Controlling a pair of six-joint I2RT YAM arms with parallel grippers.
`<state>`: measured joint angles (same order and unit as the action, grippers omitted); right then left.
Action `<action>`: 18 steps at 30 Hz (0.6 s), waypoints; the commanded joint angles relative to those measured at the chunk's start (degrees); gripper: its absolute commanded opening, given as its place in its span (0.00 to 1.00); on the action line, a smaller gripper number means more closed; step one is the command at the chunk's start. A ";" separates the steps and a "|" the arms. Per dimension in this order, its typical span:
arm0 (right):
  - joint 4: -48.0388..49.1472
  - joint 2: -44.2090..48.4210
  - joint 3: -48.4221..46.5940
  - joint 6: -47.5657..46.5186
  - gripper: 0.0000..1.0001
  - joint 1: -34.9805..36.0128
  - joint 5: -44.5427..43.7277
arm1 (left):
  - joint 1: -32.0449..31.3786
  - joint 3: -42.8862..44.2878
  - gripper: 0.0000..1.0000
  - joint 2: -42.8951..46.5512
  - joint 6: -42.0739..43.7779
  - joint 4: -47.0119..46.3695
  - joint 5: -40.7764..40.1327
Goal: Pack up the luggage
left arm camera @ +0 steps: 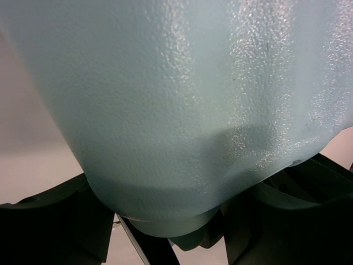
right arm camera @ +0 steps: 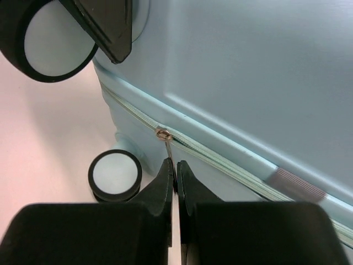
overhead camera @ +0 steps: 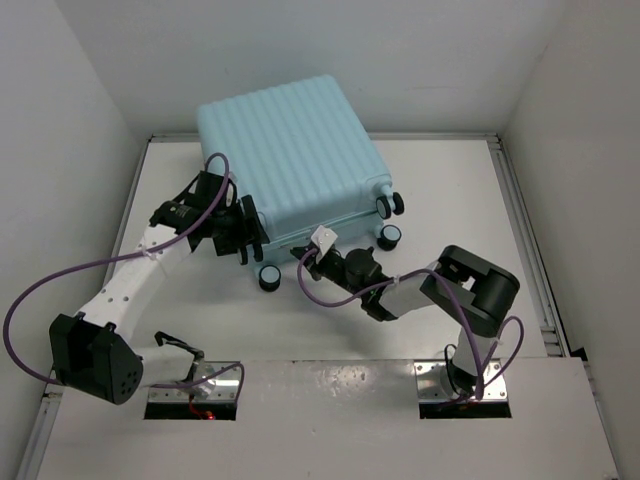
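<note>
luggage [overhead camera: 290, 160] lies closed and flat on the table [overhead camera: 450, 180], at 12 o'clock of the arm bases. ribbed aqua shell up, black wheels [overhead camera: 391, 237] on the near side. its zip seam runs 8 to 2 o'clock. right gripper [right arm camera: 175, 168] is pinched together on the zipper pull [right arm camera: 169, 148], with the seam at its 12 o'clock. left gripper [overhead camera: 249, 232] clamps the near-left corner.
</note>
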<state>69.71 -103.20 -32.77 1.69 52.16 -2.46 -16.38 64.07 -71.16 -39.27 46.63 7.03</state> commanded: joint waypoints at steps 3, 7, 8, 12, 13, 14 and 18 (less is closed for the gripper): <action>21.70 5.64 4.91 -3.54 0.00 -6.45 -10.11 | 4.33 0.35 0.05 -1.79 1.82 1.80 -9.14; 21.69 5.55 5.53 -3.28 0.00 -7.34 -9.06 | 4.34 0.35 0.05 -1.79 1.82 1.80 -9.14; 21.78 5.29 5.44 -2.67 0.00 -7.42 -8.36 | 4.34 0.35 0.05 -1.79 1.82 1.80 -9.14; 22.57 4.32 4.30 1.37 0.00 -7.51 -4.49 | 4.34 0.35 0.05 -1.79 1.82 1.80 -9.14; 22.75 4.15 4.30 2.43 0.00 -7.77 -1.09 | 4.34 0.35 0.05 -1.79 1.82 1.80 -9.14; 22.66 4.23 4.30 5.22 0.00 -8.04 1.38 | 4.34 0.35 0.05 -1.79 1.82 1.80 -9.14; 22.83 5.90 5.70 13.24 0.35 -7.95 9.74 | 4.34 0.35 0.09 -1.79 2.35 1.80 -8.61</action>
<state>73.36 -99.66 -27.62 7.66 44.16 -0.51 -14.63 64.34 -71.31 -37.10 46.89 6.35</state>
